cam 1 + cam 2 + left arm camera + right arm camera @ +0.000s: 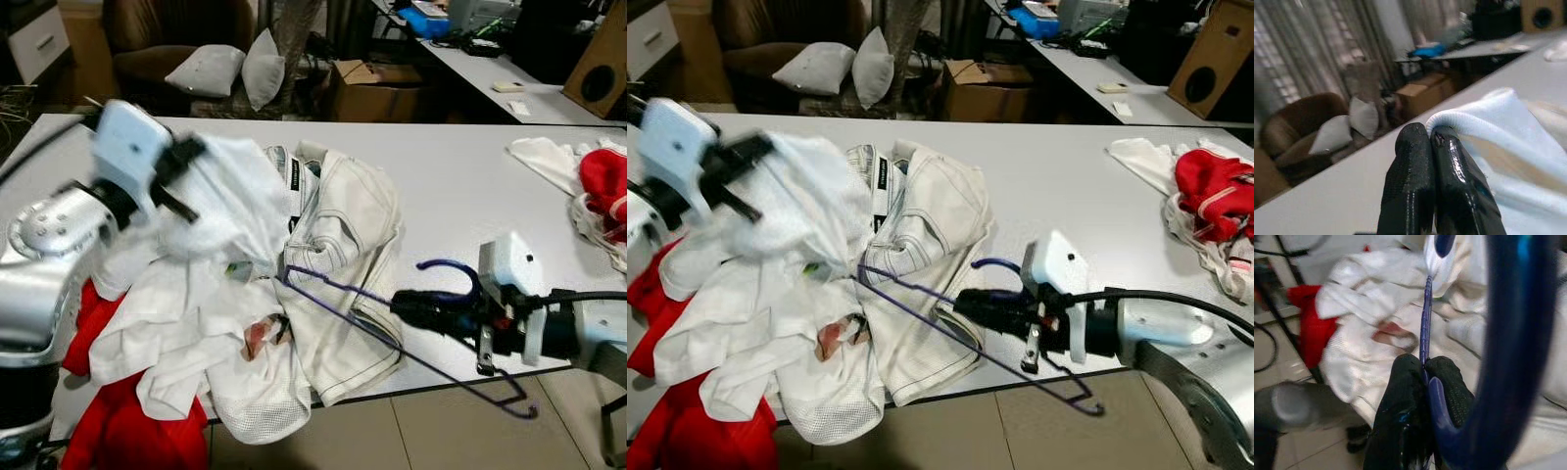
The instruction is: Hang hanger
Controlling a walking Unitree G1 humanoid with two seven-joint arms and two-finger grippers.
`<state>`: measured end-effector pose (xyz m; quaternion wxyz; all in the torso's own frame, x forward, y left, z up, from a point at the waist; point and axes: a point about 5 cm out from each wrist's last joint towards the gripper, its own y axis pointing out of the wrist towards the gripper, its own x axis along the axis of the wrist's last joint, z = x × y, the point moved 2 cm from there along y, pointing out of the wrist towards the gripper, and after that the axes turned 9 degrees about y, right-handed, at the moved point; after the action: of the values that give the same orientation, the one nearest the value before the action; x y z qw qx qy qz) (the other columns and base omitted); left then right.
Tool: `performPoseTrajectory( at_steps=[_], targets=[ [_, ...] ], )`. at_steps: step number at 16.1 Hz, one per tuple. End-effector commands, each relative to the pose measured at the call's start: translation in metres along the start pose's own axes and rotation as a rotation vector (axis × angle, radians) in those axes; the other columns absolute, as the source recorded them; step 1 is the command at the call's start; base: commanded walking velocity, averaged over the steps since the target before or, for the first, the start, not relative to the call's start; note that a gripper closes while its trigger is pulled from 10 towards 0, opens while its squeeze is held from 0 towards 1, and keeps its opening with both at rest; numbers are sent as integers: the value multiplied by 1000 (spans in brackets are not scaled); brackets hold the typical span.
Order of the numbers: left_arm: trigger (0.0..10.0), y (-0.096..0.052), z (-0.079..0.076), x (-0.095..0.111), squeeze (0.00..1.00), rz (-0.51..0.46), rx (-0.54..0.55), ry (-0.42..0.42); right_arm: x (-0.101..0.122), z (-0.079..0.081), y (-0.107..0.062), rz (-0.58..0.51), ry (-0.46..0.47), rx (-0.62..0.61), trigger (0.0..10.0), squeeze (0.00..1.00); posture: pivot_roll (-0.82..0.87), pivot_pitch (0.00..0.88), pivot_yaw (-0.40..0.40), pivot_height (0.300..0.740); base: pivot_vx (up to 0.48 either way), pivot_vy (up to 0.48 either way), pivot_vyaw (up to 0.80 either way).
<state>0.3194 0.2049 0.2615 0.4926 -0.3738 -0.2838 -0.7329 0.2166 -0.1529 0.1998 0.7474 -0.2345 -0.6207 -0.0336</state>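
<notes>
A thin purple wire hanger (392, 323) lies slanted over the table's front edge, its hook (453, 272) curling upward. My right gripper (404, 305) is shut on the hanger near the hook, just past a pair of cream trousers (343, 264); the right wrist view shows the fingertips (1422, 382) pinching the purple wire. My left gripper (191, 149) is raised at the left of the table and shut on a white garment (235, 196), lifting a fold of it. The left wrist view shows the two fingers (1432, 181) pressed together on pale cloth (1508, 137).
A heap of white and red clothes (186, 362) spills over the front left of the white table (460, 186). More white and red clothes (598, 186) lie at the right edge. Behind are an armchair with cushions (211, 69), a cardboard box (377, 88) and a desk.
</notes>
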Motion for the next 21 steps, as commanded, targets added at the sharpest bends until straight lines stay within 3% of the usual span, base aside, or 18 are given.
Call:
performPoseTrajectory(
  at_steps=[1,3,5,7,8,9,10,11,12,14,15,16,17,18,19,20,21],
  targets=[
    [0,-2,20,8,0,-30,115,23,3,-1,-6,9,-12,-17,10000,0,73,0,-69,740,0,0,0],
    [0,-2,20,7,0,-25,96,37,7,-14,-10,-8,-50,-111,10000,0,73,0,-69,740,0,0,0],
    [0,-3,7,4,0,-33,6,40,23,-35,-18,-103,-85,-265,10000,0,70,0,-64,740,0,0,0],
    [0,-3,2,4,0,-39,-20,37,27,-34,-19,-138,-77,-259,10000,0,71,0,-64,740,0,0,0],
    [0,-3,2,3,0,-39,-13,37,30,-24,-19,-171,-62,-181,10000,0,73,0,-66,740,0,0,0],
    [0,-2,0,3,0,-44,-33,29,33,-32,-20,-198,-58,-248,10000,0,72,0,-66,740,0,0,0],
    [0,-2,-7,10,0,-95,-77,-33,29,-39,-19,-143,-104,-305,10000,0,70,0,-64,740,0,0,0],
    [0,-2,-18,25,0,-194,-142,-136,31,-43,-16,-183,-104,-342,10000,0,68,0,-64,740,0,0,0],
    [0,-3,-24,35,0,-257,-188,-198,40,-40,-13,-295,-15,-296,10000,0,68,0,-64,740,0,0,0],
    [0,-6,-31,44,0,-311,-237,-283,37,-37,-3,-255,-73,-311,10000,0,67,0,-63,740,0,0,0],
    [0,-6,-29,46,0,-328,-224,-316,37,-30,1,-287,-32,-241,10000,0,67,0,-63,740,0,0,0],
    [0,-6,-22,48,0,-359,-193,-376,30,-39,1,-215,-89,-336,10000,0,71,0,-64,740,0,0,0],
    [0,-7,-3,51,0,-423,-84,-494,25,-36,3,-222,-20,-292,10000,0,66,0,-64,740,0,0,0],
    [0,-7,19,48,0,-438,45,-570,17,-46,0,-189,-16,-376,10000,0,66,0,-64,740,0,0,0],
    [0,-8,28,43,0,-427,104,-593,16,-49,-1,-212,27,-398,10000,0,66,0,-64,740,0,0,0],
    [0,-9,39,36,0,-399,186,-609,23,-43,-2,-346,168,-314,10000,0,62,0,-64,740,0,0,0],
    [0,-11,43,30,0,-377,217,-620,24,-48,-8,-427,228,-323,10000,0,64,0,-65,740,0,0,0]
  ],
)
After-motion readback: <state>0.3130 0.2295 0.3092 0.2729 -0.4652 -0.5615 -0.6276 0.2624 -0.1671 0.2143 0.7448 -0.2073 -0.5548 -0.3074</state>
